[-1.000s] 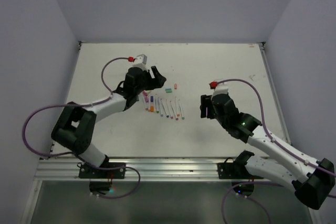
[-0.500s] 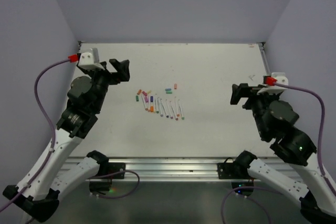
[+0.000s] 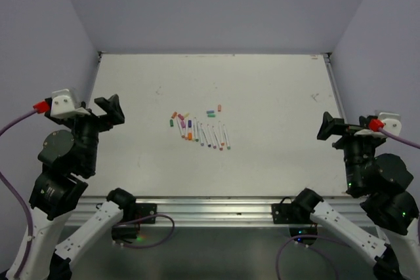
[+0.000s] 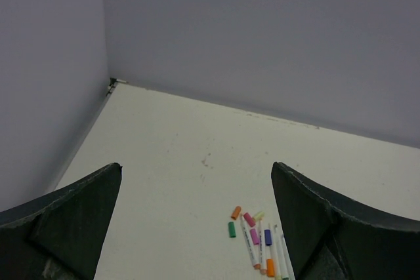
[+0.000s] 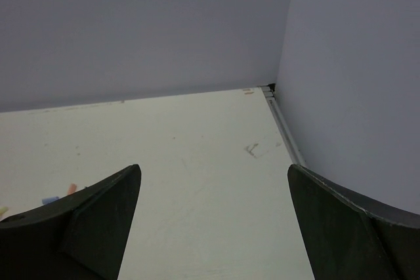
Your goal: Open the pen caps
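Several small coloured pen caps [image 3: 173, 115] lie loose mid-table beside a row of white pen barrels [image 3: 210, 135]. In the left wrist view an orange cap [image 4: 235, 212], a green cap [image 4: 231, 229], a pink cap [image 4: 249, 220] and a purple cap [image 4: 268, 237] lie by the barrels [image 4: 251, 250]. My left gripper [image 3: 98, 112] is raised at the near left, open and empty, far from the caps. My right gripper [image 3: 340, 129] is raised at the near right, open and empty. The right wrist view catches only an orange cap [image 5: 71, 189], a blue cap and a yellowish cap at its left edge.
A white table [image 3: 275, 90] is enclosed by lilac walls on three sides, with a metal rail [image 3: 210, 209] along the near edge. Faint scuff marks [image 5: 252, 150] show near the far right corner.
Both arms have pulled back from the pens toward the near corners and risen. Both grippers have opened wide, with nothing in either.
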### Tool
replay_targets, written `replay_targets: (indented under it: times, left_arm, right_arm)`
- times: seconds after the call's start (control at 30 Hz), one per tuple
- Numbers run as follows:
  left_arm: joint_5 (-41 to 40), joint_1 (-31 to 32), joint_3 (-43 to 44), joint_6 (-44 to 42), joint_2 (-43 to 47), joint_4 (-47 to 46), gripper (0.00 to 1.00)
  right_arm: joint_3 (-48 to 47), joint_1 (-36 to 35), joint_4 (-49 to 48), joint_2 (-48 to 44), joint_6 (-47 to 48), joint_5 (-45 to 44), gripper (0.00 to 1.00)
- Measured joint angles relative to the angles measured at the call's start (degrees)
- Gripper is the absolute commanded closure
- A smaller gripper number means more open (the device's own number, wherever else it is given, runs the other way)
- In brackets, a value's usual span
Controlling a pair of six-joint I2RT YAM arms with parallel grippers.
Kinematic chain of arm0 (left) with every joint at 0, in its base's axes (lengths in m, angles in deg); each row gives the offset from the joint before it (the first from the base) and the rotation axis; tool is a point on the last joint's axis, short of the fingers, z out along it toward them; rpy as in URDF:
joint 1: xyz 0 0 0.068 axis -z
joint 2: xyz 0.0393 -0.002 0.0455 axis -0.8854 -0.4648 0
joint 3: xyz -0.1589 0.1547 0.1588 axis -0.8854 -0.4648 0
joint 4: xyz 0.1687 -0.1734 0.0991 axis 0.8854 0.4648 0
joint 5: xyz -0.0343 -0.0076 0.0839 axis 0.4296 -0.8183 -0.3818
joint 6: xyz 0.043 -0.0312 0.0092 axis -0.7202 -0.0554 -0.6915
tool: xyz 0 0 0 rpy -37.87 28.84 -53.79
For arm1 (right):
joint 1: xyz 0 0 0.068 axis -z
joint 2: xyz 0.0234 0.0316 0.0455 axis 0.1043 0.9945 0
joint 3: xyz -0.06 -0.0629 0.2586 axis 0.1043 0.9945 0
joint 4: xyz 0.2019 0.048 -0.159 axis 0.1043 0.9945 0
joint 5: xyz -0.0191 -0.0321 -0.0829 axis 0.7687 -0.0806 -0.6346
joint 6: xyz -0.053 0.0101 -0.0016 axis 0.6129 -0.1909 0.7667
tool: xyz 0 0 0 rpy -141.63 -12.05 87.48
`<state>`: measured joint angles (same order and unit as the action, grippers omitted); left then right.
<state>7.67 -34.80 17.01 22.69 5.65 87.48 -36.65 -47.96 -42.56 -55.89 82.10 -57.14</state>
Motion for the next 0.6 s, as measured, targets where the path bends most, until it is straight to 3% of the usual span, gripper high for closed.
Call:
replay_targets:
  times: [0.3,0.6]
  left_arm:
    - [-5.88,0.0,1.09,0.24,6.86,5.49,0.0]
    - [-7.15,0.0,1.14,1.18,7.93,6.38,0.0]
  right_arm:
    - [0.37,0.0,0.37,-2.4,0.9,-0.81,0.01]
    - [0.39,0.0,0.37,-2.38,0.9,-0.76,0.01]
